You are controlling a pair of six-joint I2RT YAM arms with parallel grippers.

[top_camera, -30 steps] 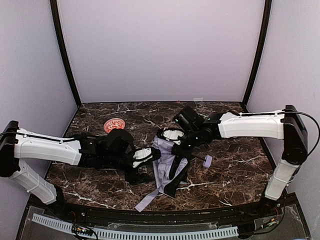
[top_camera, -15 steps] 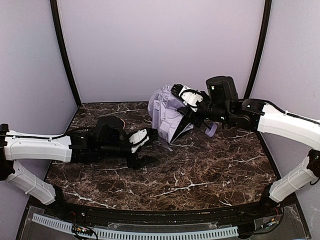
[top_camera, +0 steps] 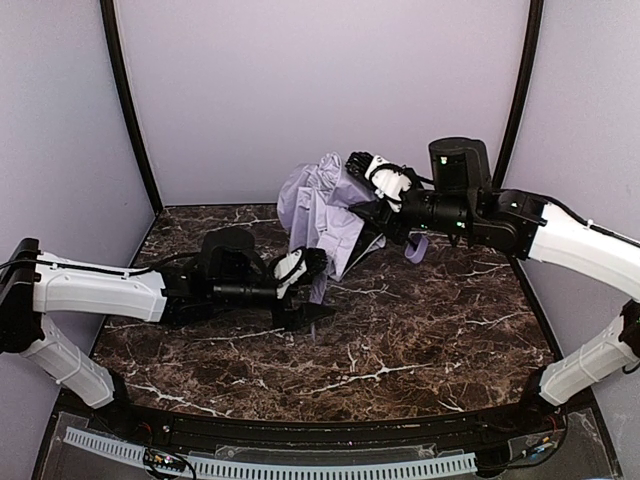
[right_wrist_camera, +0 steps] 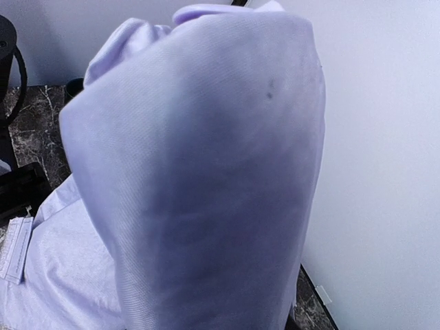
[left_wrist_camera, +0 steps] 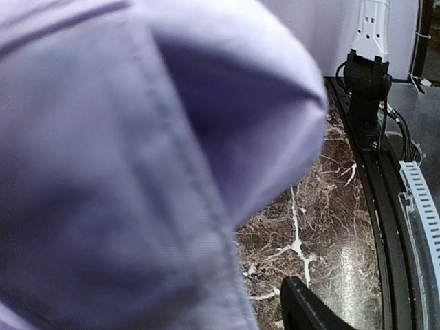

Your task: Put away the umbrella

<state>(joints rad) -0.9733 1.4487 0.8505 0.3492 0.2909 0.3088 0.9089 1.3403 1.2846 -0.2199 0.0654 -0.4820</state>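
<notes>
Overhead, the top external view shows the umbrella (top_camera: 318, 210) off the table (top_camera: 430, 330), a bunched mass of pale lavender fabric hanging in the air near the back wall (top_camera: 300, 90). The right gripper (top_camera: 372, 190) is at the fabric's upper right side, its fingers closed into the folds, and the cloth hangs down and to the left from it. The small lavender handle (top_camera: 415, 248) dangles below that arm, clear of the marble. The left gripper (top_camera: 303, 290) is held well above the table, at the fabric's lower edge. Its white finger and its dark finger stand apart, and a strip of the cloth hangs down between them, past the lower one; whether it touches cannot be told from here.

In the left wrist view the umbrella (left_wrist_camera: 124, 172) fills most of the picture, blurred and very close to the lens. One black fingertip (left_wrist_camera: 309, 311) shows at the bottom edge, below the cloth and apart from it, with marble behind. The other finger is hidden by the fabric.

In the right wrist view the umbrella (right_wrist_camera: 206, 172) again covers nearly everything, a rounded lavender fold directly before the camera. The gripper's own fingers are hidden behind it. A small white label (right_wrist_camera: 15, 247) sits on the cloth at lower left.
</notes>
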